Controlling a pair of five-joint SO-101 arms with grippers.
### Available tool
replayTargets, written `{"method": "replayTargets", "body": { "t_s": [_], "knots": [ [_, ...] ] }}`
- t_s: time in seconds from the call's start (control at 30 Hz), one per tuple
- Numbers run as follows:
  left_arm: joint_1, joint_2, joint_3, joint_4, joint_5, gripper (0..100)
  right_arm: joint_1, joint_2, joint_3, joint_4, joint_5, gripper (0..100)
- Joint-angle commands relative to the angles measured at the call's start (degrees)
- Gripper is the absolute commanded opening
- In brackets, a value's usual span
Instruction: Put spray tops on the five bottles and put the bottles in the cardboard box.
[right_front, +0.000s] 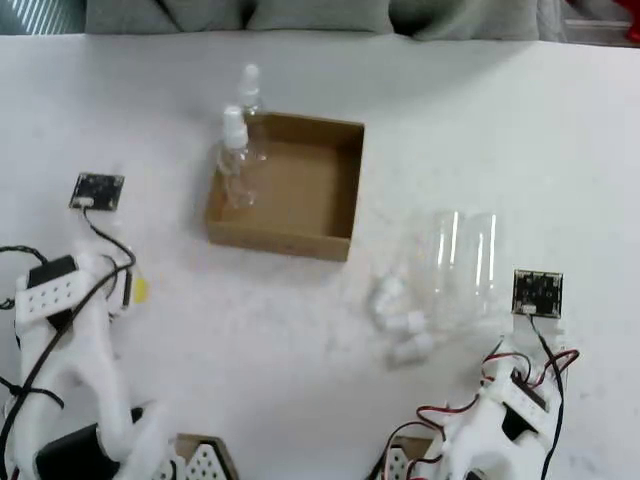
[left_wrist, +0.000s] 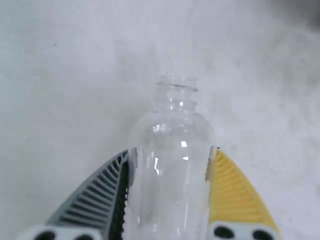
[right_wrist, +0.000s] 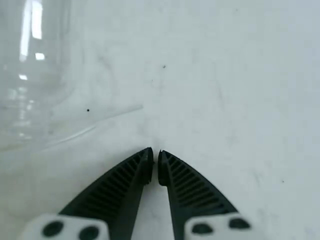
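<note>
My left gripper (left_wrist: 170, 165) is shut on a clear uncapped bottle (left_wrist: 172, 145), its open neck pointing away over the white table; in the high view this gripper (right_front: 128, 288) sits at the left, short of the cardboard box (right_front: 330, 235). Two bottles with spray tops (right_front: 235, 150) stand at the box's left wall. Two clear bottles (right_front: 462, 262) lie to the right of the box, with several loose spray tops (right_front: 400, 312) beside them. My right gripper (right_wrist: 155, 161) is shut on nothing, low over the table next to a clear bottle (right_wrist: 35, 75).
Small dark circuit boards are mounted on the left (right_front: 97, 190) and the right (right_front: 537, 290) arm. Grey cushions (right_front: 250, 14) line the far edge. The right arm (right_front: 505, 405) and its red wires are at the near right.
</note>
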Motion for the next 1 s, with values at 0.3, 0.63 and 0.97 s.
{"method": "replayTargets", "body": {
  "t_s": [0.3,0.63,0.97],
  "knots": [
    [-5.14,-2.77,-0.62,-2.55,-0.18,30,0.22,-0.48,0.53,0.13,0.53,1.9],
    [-5.76,-2.51,-17.49,17.41,-0.44,29,0.22,-0.48,0.53,0.13,0.53,1.9],
    [-5.41,-2.33,-33.41,34.99,-6.95,29,0.22,-0.48,0.53,0.13,0.53,1.9]
  ]
}}
